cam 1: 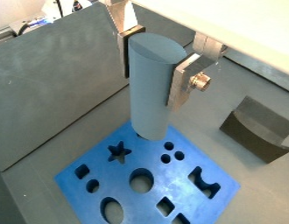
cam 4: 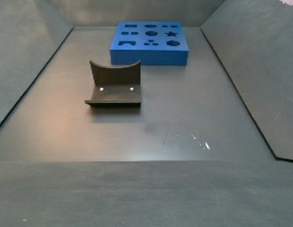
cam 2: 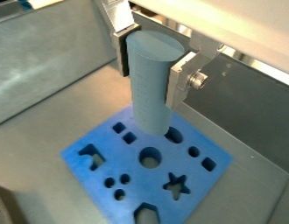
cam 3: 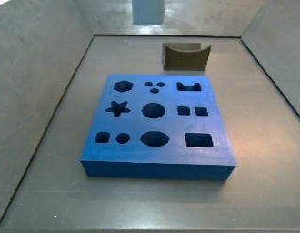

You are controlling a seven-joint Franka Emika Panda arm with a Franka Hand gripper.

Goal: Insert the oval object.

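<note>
My gripper (cam 1: 155, 70) is shut on the oval object (cam 1: 153, 87), a tall smooth pale grey-blue peg held upright by its upper end. Both wrist views show it, with a silver finger (cam 2: 182, 77) on each curved side of the peg (cam 2: 153, 83). Below it lies the flat blue block (cam 1: 188, 197) with several shaped holes (cam 2: 153, 179). The peg's lower end hangs well above the block, as a side view shows (cam 3: 146, 11). The block also shows in both side views (cam 3: 135, 155) (cam 4: 149, 55). My gripper itself is out of both side views.
A brown block with a curved notch (cam 3: 185, 56) stands on the grey floor beyond the blue block, also seen in a side view (cam 4: 114, 84) and a wrist view (cam 1: 258, 129). Grey walls (cam 3: 44, 109) enclose the floor on the sides.
</note>
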